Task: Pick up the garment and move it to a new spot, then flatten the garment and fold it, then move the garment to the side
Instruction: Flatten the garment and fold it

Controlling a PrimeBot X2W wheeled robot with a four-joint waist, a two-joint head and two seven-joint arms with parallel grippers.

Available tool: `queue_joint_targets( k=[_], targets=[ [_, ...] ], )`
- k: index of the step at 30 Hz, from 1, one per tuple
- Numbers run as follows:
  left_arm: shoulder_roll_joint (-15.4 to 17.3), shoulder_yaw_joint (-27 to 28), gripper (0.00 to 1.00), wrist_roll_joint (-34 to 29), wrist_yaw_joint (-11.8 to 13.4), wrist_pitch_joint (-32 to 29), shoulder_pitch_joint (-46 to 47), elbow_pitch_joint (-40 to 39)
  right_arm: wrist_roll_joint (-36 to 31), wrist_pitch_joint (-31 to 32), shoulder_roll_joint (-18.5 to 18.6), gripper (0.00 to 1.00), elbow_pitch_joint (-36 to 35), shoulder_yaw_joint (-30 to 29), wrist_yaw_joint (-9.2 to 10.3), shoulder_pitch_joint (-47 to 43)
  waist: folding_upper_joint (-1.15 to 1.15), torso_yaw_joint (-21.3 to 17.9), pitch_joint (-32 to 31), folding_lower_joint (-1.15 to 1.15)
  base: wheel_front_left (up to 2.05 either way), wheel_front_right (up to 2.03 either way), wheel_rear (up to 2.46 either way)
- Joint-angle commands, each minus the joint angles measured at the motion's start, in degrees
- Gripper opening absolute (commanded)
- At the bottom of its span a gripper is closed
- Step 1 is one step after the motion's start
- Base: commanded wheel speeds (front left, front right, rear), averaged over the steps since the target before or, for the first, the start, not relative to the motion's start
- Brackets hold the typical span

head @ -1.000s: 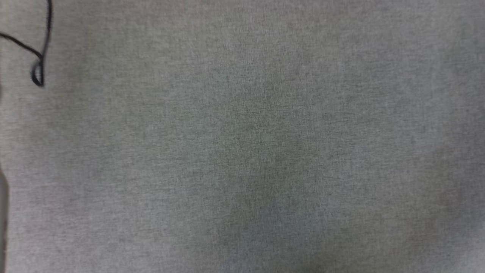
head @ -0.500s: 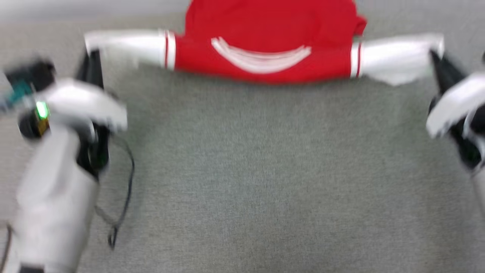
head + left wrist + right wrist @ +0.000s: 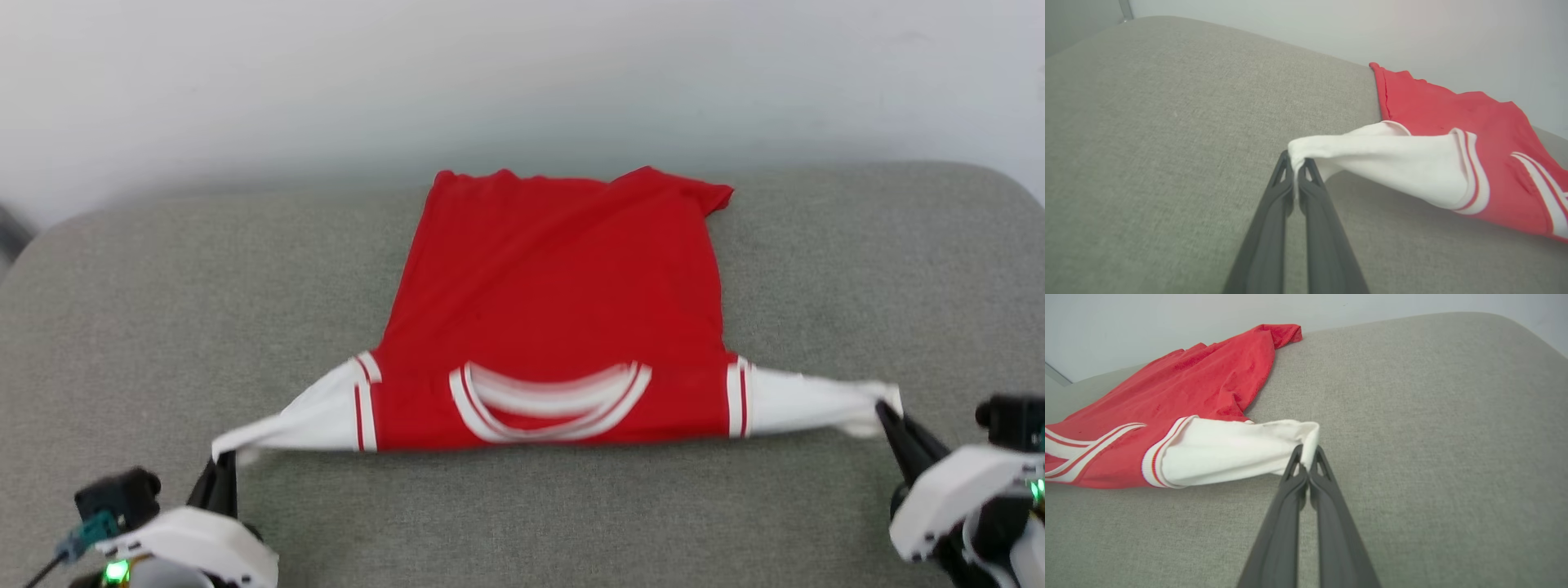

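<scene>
Tension matters most here. The left end effector [image 3: 1295, 157] and the right end effector [image 3: 1308, 451] are each clamped on a white sleeve tip of the garment [image 3: 555, 286]. It lies mid-width on the counter [image 3: 147, 286], collar nearest, hem by the far edge. Pull evenly outward and lower both sleeves together. Bare counter lies toward the left, right and near edges; the far edge offers little room.

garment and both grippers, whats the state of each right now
garment: lying spread on the grey cushion, collar end nearest the robot, sleeves stretched out sideways
left gripper: shut on the tip of a white sleeve
right gripper: shut on the tip of the other white sleeve
</scene>
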State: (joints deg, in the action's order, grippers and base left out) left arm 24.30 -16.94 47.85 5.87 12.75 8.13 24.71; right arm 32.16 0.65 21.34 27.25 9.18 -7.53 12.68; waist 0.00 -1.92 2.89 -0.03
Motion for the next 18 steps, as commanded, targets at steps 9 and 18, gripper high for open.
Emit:
queue_joint_targets(
  k=[9,18],
  targets=[
    [1.6,0.5,0.00,1.2,7.3,-2.6,-15.8,-13.1,-4.6,3.6,-2.7,0.00,-8.0,-6.6,0.08,-17.3,0.00,2.1,-3.1,0.03,0.00,0.00,0.00],
    [1.8,-0.5,0.00,0.4,10.4,-3.0,-22.1,-19.5,-8.2,6.2,-7.0,1.00,-12.8,-11.5,0.07,-26.7,0.00,4.1,-3.0,0.03,0.00,0.00,0.00]
  ],
)
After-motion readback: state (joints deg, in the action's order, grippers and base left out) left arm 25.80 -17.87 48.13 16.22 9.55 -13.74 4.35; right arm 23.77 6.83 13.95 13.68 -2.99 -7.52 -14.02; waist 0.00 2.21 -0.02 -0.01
